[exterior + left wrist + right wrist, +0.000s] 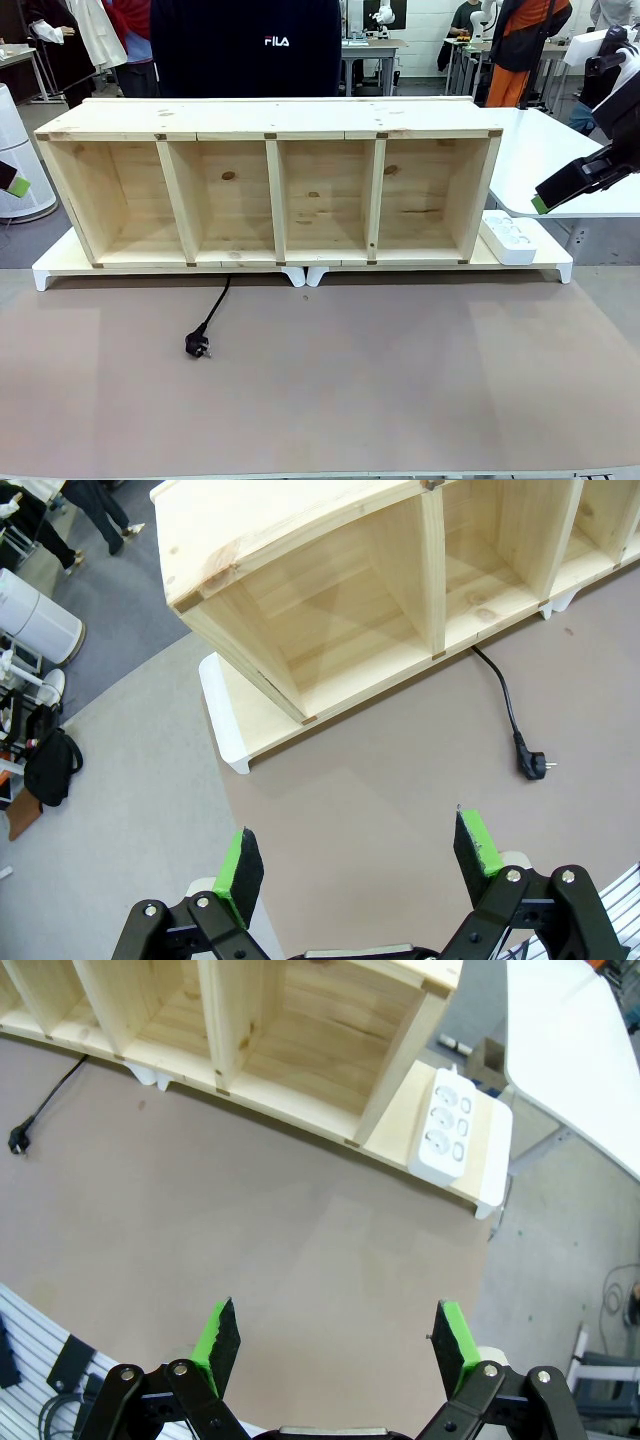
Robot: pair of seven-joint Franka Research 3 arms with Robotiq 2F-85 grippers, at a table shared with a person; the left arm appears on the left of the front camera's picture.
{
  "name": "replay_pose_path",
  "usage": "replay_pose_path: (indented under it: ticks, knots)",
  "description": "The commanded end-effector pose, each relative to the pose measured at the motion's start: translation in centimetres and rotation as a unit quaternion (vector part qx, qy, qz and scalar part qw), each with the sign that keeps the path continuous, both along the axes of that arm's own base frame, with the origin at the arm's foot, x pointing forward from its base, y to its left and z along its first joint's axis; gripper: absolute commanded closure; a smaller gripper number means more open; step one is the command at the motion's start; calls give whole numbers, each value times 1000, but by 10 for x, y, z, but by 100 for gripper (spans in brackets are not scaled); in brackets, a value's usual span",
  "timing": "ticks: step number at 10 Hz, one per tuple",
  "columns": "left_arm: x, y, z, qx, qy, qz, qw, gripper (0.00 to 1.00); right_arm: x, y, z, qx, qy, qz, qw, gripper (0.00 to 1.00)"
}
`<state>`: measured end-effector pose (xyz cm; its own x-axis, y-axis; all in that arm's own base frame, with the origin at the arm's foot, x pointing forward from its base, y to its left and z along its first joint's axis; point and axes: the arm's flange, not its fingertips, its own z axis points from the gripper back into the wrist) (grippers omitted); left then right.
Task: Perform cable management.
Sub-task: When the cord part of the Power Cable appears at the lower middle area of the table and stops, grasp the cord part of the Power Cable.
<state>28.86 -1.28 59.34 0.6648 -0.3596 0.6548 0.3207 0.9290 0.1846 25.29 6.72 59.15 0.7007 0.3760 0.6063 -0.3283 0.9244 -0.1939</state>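
Observation:
A thin black cable [214,312] runs out from under the wooden shelf and ends in a small round plug [197,346] lying on the brown mat. The cable [503,700] and plug [533,766] also show in the left wrist view, and the cable [48,1100] at the left edge of the right wrist view. My left gripper [358,865] hangs open above the mat's left end, holding nothing. My right gripper [330,1350] is open and empty over the mat's right part; in the front view the right gripper [556,192] sits high at the right edge.
A long wooden shelf [270,185] with several open compartments lies on a white board [60,268]. A white power strip [508,238] rests at the board's right end. A person in a dark top [250,45] stands behind the shelf. A white table [560,160] is at the right.

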Motion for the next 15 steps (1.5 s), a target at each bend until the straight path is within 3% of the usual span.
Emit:
replay_pose_path:
  ticks: [1, 15]
  knots:
    - [0, 1, 0, 0, 0, 1, 1000, 0, 1, 0, 0, 1, -1, 2, 1000, 0]
    - [0, 1, 0, 0, 0, 1, 1000, 0, 1, 0, 0, 1, -1, 2, 1000, 0]
